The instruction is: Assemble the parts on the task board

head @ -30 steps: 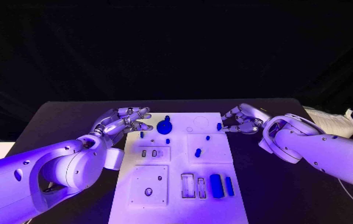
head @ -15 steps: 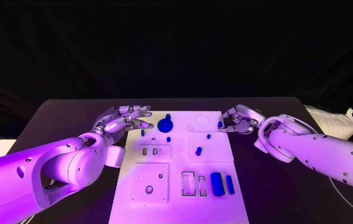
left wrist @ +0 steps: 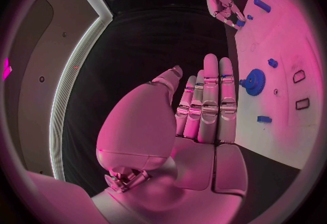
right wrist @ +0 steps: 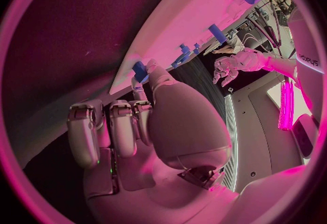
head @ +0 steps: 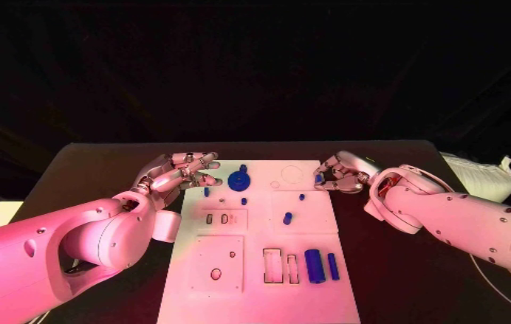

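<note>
The silver left hand [head: 179, 171] is partly open and holds nothing, hovering beside the white task board [head: 259, 283] at centre-left of the frame. The silver right hand [head: 343, 173], right of centre, pinches one small blue peg [head: 317, 179] at the board's right edge. One blue gear [head: 238, 181] sits near the board's top, two blue cylinders [head: 313, 266] at lower right.
</note>
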{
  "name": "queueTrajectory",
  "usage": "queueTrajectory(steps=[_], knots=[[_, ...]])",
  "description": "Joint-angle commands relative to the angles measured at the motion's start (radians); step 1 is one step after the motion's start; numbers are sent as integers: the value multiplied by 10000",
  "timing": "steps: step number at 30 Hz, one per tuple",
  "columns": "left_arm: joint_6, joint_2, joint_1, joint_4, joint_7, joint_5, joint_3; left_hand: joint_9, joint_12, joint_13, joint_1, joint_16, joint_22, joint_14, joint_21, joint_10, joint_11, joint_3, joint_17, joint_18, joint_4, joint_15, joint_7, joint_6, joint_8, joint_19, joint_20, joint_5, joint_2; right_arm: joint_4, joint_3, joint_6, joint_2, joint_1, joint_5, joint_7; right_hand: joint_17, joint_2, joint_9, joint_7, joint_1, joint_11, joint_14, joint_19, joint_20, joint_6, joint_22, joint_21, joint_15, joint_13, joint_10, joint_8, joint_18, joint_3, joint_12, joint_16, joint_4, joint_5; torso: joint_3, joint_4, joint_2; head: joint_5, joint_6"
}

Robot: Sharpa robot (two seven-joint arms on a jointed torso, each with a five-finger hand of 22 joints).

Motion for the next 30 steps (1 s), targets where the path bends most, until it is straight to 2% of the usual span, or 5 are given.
queueTrajectory(steps=[1, 12, 18, 24, 30], knots=[[203, 18, 7, 13, 14, 13, 5, 8, -26, 12, 10, -25, -14, -58, -63, -53, -28, -1, 9, 115, -73, -6, 64, 33, -61, 44, 35, -41, -55, -18, 2, 215, 21, -8, -26, 134, 2424, 152, 18, -42, 46, -116, 1017, 1056, -67, 158, 2633, 63, -104, 2349, 839, 90, -139, 91, 41, 38, -38, -60, -1, -4, -2, 10, -4], [211, 16, 7, 18, -12, 13, 5, 8, -26, 12, 10, -25, -14, -58, -63, -53, -28, -1, 9, 115, -73, -6, 64, 33, -61, 44, 35, -41, -55, -43, 2, 204, 49, -8, -251, 28, 2467, 323, 80, -294, 208, -339, 1026, 1056, -205, 770, 2633, 63, -260, 2363, 849, 237, -139, 388, 61, 54, -275, -82, 4, -3, -2, 5, -55], [211, 9, 7, 20, -20, 13, 5, 9, -26, 12, 14, -27, -16, -61, -64, -53, -29, 7, 22, 115, -80, -8, 64, 34, -65, 45, 35, -40, -49, 49, 4, -282, 67, -8, -372, 0, 2492, 469, 104, -391, 314, -431, 1031, 1056, -284, 988, 2633, 63, -337, 2363, 850, 281, -139, 625, 58, 64, -433, -273, 9, -19, 0, 27, -53], [216, 13, 7, -2, -20, 13, 5, 9, -26, 12, 14, -27, -16, -61, -64, -53, -29, 7, 22, 115, -80, -8, 64, 34, -65, 45, 35, -40, -49, 678, 48, -708, 49, 47, -294, -280, 2509, 559, 118, -434, 250, -472, 1035, 1056, -319, 1083, 2633, 63, -366, 2360, 848, 299, -139, 735, 51, 71, -448, -332, -5, -5, -12, 41, -61], [212, 46, 7, -85, -13, 71, 5, 9, -26, 12, 14, -27, -16, -61, -64, -53, -29, 7, 22, 115, -80, -8, 64, 34, -65, 45, 35, -40, -49, 1519, 77, -712, 218, 239, -302, -792, 2482, 605, 118, -450, 125, -487, 1029, 1056, -338, 1095, 2633, 63, -382, 2336, 830, 283, -139, 779, 2, 59, -410, -408, -22, 19, -42, 105, -76]])
